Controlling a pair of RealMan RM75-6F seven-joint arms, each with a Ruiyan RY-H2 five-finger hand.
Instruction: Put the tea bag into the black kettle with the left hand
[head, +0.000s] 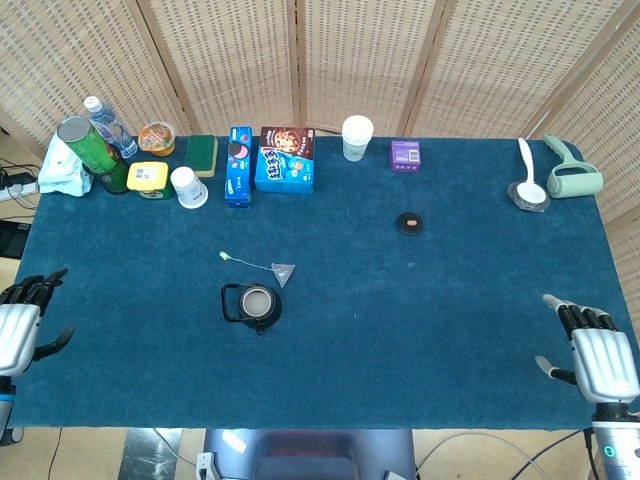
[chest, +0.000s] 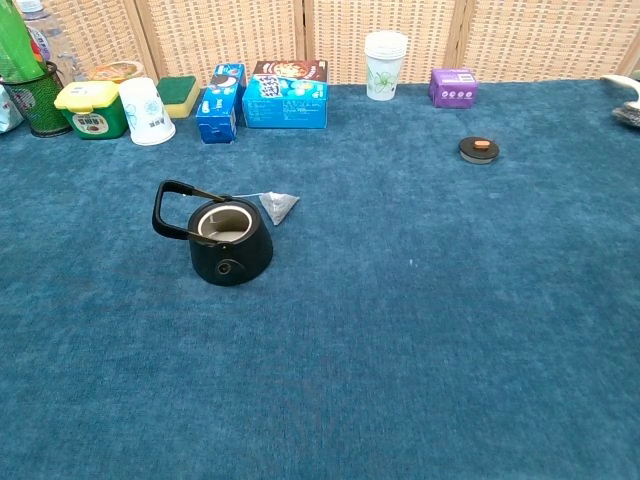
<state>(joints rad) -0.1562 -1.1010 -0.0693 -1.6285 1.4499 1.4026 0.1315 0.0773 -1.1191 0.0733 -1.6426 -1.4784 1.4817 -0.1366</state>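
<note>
Tea bag (head: 284, 271) lies on the table (head: 400, 320) just beside the lidless black kettle (head: 253, 306); left hand (head: 18, 335) and right hand (head: 598, 360) rest empty, fingers apart.

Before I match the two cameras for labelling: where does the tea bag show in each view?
Head view: tea bag lies left of centre, just above and right of the black kettle.
Chest view: tea bag lies upper left, just behind and right of the black kettle.
Shared landmark: the black kettle.
</note>
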